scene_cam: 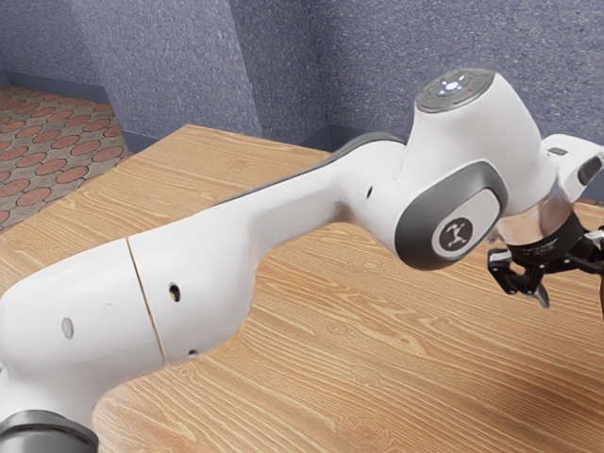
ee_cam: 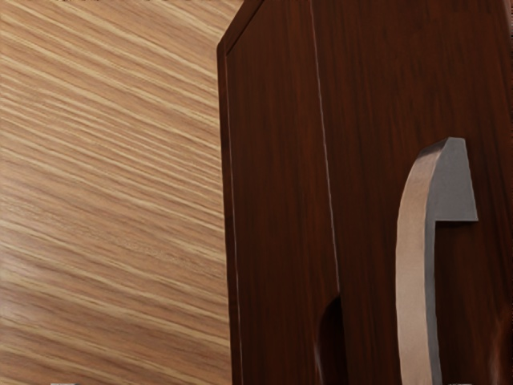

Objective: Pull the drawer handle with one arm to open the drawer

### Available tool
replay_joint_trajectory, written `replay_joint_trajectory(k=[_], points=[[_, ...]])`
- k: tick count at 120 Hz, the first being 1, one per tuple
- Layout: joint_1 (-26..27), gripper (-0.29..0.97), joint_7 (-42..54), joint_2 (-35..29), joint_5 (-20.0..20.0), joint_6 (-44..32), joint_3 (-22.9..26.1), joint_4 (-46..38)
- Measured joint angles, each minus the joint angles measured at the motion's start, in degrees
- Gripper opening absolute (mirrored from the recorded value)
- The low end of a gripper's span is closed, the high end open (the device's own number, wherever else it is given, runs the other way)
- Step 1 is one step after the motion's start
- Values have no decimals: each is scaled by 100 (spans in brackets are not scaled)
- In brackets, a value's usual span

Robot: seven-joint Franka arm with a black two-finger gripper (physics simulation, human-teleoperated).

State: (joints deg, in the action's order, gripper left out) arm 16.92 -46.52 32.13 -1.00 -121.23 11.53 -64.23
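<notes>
The gripper (scene_cam: 533, 276) hovers above the bench (scene_cam: 377, 359), close to the dark wooden drawer (ee_cam: 280, 200) and its gray handle (ee_cam: 421, 273); spread or closed, I cannot tell.

bright even light, handle (ee_cam: 418, 265) casting a soft shadow.

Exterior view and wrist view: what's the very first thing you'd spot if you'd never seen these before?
The big white arm grabs the eye first, stretching over the wooden table from the exterior view's lower left to its right, with the black gripper at its end. In the wrist view, a dark brown drawer looms close to the hand, with a curved grey handle on its front.
</notes>
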Motion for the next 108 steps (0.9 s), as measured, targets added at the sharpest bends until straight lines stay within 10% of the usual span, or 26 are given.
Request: replay_joint_trajectory(k=[108], points=[[-173,42,231,-627,-6,-59,-100,-834]])
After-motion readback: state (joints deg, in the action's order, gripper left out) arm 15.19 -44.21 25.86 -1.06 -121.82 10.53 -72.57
